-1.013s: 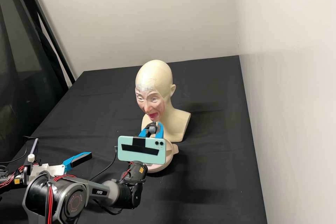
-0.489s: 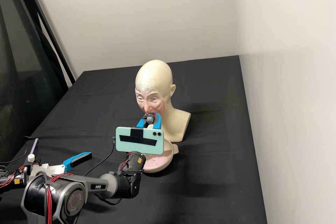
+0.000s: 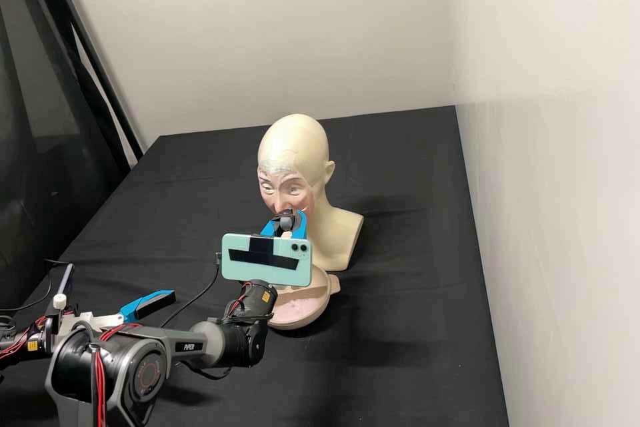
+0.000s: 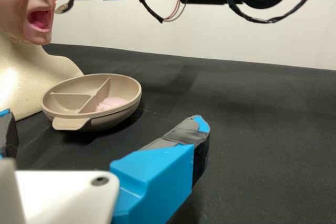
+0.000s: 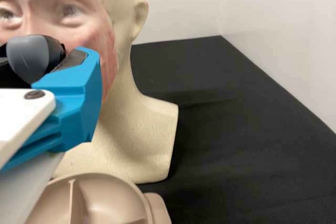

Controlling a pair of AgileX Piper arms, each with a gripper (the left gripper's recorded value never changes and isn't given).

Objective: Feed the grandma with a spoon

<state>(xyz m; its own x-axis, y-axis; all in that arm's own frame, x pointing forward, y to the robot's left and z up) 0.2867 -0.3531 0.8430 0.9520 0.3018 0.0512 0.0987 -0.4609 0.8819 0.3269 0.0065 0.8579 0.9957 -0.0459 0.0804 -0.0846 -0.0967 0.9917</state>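
From the high view, the pale, bald mannequin head with a painted old woman's face [image 3: 295, 170] stands near the middle of the black cloth-covered surface [image 3: 413, 267]. The right claw [image 3: 286, 227] sits right at its open mouth, blue fingers [image 3: 301, 223] pinching the dark grey handle of the spoon [image 3: 287, 219]. A mint-green phone [image 3: 267, 259] strapped on that wrist hides part of the beige divided dish [image 3: 313, 300] just in front of the bust. The left claw [image 3: 148, 302] lies low by the surface's near left corner, well apart from the head. In the left wrist view, that claw's own fingers are spread with nothing between them. The dish [image 4: 92, 98] holds a pink helping [image 4: 111, 103] in one compartment, and what looks like the spoon's tip [image 4: 65, 7] hangs just in front of the upper lip, seemingly not inside the mouth yet. The right wrist view has the handle's rounded end [image 5: 31, 56] beside a blue finger [image 5: 73, 93], close to the cheek. The step in hand looks like the delivery itself. Judging by the side-on view, the tip wants to come slightly lower and go in level and slowly. It should stop short of pressing the lips, with the grip kept firm so the spoon doesn't twist.
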